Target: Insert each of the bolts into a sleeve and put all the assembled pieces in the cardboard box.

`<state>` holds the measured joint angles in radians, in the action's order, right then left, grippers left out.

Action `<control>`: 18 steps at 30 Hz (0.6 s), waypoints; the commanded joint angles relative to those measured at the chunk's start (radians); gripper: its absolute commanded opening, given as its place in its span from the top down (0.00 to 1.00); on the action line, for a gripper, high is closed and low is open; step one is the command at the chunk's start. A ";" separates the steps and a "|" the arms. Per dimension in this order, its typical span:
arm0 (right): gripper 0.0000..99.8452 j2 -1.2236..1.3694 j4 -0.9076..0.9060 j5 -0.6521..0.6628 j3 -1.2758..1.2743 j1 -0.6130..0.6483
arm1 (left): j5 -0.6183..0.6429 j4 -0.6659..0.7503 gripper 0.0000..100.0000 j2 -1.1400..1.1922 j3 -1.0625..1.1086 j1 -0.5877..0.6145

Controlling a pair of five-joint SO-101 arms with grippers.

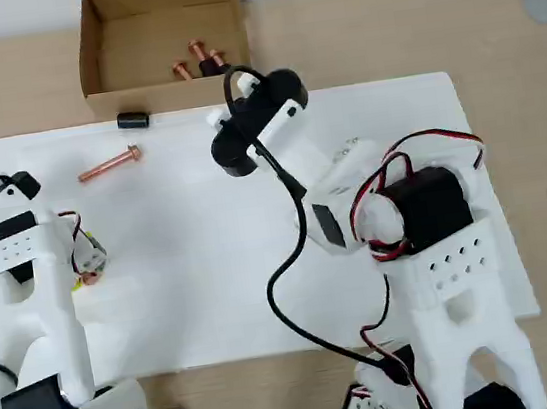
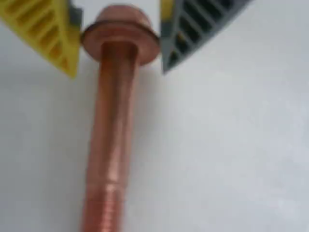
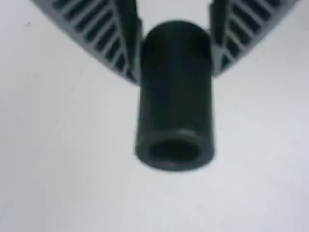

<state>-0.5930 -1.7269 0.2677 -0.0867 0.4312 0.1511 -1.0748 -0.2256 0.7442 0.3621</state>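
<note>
Left hand (image 2: 118,70) grips bolt (image 2: 113,145); right hand (image 3: 175,75) grips sleeve (image 3: 175,125); high view: spare bolt (image 1: 109,165).

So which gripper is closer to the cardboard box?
Right. The right gripper, holding a black sleeve, is just short of the cardboard box; the left gripper, holding a copper bolt, is far off, left on the mat.

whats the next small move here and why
The left gripper holds a bolt by its head, the right gripper a sleeve, well apart. So probably bring them together, bolt tip aimed at the sleeve's open end.
</note>
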 commanded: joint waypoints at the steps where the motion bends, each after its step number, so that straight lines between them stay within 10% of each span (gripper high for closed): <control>1: 0.99 -0.028 0.003 0.011 0.067 0.005 | -0.005 0.012 0.89 -0.004 -0.026 -0.005; 18: 0.99 -0.028 0.008 0.011 0.067 0.005 | -0.009 -0.020 0.98 -0.013 -0.071 -0.002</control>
<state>-0.5930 -1.7269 0.2708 -0.0867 0.4312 0.1527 -1.0779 -0.2256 0.7365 0.3621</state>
